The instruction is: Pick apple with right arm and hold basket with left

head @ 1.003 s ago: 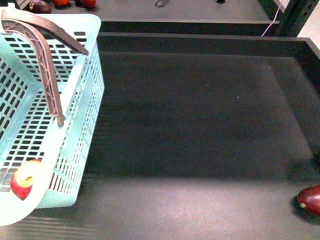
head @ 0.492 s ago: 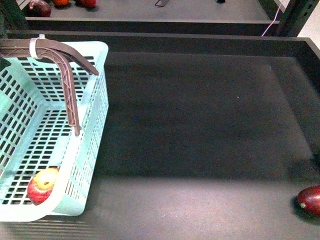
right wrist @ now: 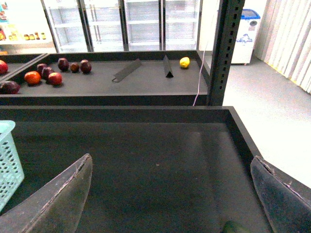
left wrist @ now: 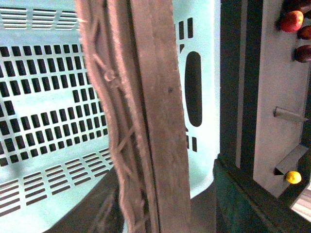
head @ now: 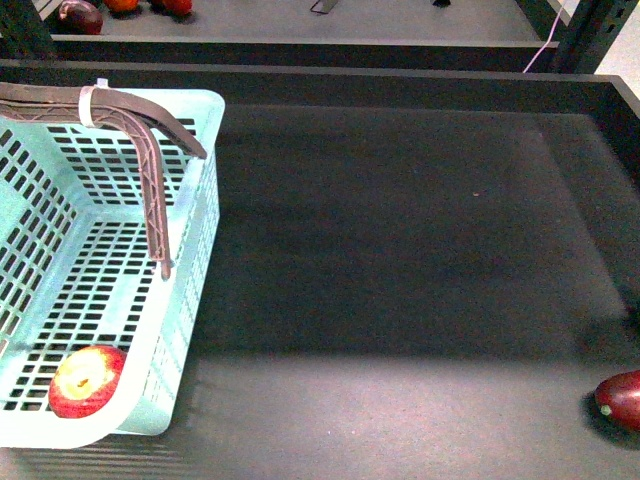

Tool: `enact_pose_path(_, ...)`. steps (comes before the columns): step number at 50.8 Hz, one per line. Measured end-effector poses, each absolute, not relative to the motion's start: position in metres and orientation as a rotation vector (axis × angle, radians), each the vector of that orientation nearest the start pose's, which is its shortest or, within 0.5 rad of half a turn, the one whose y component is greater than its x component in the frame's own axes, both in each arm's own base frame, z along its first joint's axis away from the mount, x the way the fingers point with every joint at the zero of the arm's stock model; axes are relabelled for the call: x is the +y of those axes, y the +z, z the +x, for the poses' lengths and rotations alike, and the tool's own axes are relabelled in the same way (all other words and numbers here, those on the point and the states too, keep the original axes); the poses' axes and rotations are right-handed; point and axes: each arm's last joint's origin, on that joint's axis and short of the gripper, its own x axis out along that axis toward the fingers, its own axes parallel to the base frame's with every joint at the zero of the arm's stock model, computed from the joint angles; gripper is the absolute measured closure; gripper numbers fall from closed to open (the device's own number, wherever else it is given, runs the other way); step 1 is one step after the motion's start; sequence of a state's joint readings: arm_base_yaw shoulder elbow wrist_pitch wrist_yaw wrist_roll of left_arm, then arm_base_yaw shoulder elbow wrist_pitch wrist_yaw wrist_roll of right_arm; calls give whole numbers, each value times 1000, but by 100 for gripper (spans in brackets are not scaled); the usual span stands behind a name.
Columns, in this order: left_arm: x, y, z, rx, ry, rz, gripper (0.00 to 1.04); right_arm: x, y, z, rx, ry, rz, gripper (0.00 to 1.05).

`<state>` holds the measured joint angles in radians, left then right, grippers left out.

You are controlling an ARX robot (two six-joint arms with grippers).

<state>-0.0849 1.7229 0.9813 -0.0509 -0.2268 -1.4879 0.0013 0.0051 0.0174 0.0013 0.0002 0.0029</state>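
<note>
1. Since the earlier frames, the mint-blue slotted plastic basket [head: 190, 250] has swung upright and shifted right, and the round red apple with a yellow patch [head: 87, 381] has rolled along the near corner of its floor.
2. Its brown ribbed swing handle [left wrist: 146, 121] fills the left wrist view; the left claw's own fingers are closed around it.
3. Right claw [right wrist: 172, 194] hangs with its jaws spread wide and nothing between them over the dark tray [right wrist: 155, 145], the basket off at one side.
4. One dark maroon elongated fruit [head: 620, 398] lies far from the basket.
</note>
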Motion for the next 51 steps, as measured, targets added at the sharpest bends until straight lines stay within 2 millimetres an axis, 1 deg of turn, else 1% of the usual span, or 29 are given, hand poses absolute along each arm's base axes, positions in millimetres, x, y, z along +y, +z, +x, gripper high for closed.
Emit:
enact_pose_path(4,-22,193,339,507,660,-1275,30,0,169,97,-14,2,3,9)
enact_pose_path(7,-21,203,332,503,663,-1268,20,0,169,97,-14,1,3,9)
enact_pose_path(12,-19,217,318,492,670,-1262,6,0,169,97,-14,1,3,9)
enact_pose_path(13,-18,219,313,489,673,-1258,5,0,169,97,-14,1,3,9)
enact_pose_path(17,-16,229,300,474,684,-1252,8,0,169,97,-14,1,3,9)
enact_pose_path(22,-14,241,283,465,689,-1233,7,0,169,97,-14,1,3,9)
enact_pose_path(33,-21,255,255,449,686,-1214,7,0,169,97,-14,1,3,9)
enact_pose_path(34,-21,255,254,448,656,-1208,8,0,169,97,-14,1,3,9)
enact_pose_path(36,-24,252,250,410,443,-1148,15,0,169,97,-14,2,3,9)
enact_pose_path(37,-25,251,248,395,389,-1124,17,0,169,97,-14,1,3,9)
enact_pose_path(38,-26,249,245,353,297,-1088,21,0,169,97,-14,1,3,9)
enact_pose_path(39,-27,248,240,301,219,-1012,24,0,169,97,-14,-1,3,9)
enact_pose_path(40,-28,247,238,277,184,-942,26,0,169,97,-14,-1,3,9)
enact_pose_path(42,-31,244,227,181,88,-791,33,0,169,97,-14,-1,3,9)
enact_pose_path(43,-32,243,221,135,53,-703,37,0,169,97,-14,-2,3,9)
enact_pose_path(44,-32,243,219,114,38,-660,39,0,169,97,-14,-1,3,9)
enact_pose_path(45,-31,242,214,79,14,-556,42,0,169,97,-14,-1,3,9)
enact_pose_path(47,-30,241,206,21,-7,-407,49,0,169,97,-14,0,3,9)
enact_pose_path(48,-30,241,205,11,-7,-375,51,0,169,97,-14,0,3,9)
enact_pose_path(51,-24,233,193,-14,-2,-169,67,0,169,97,-14,-1,3,9)
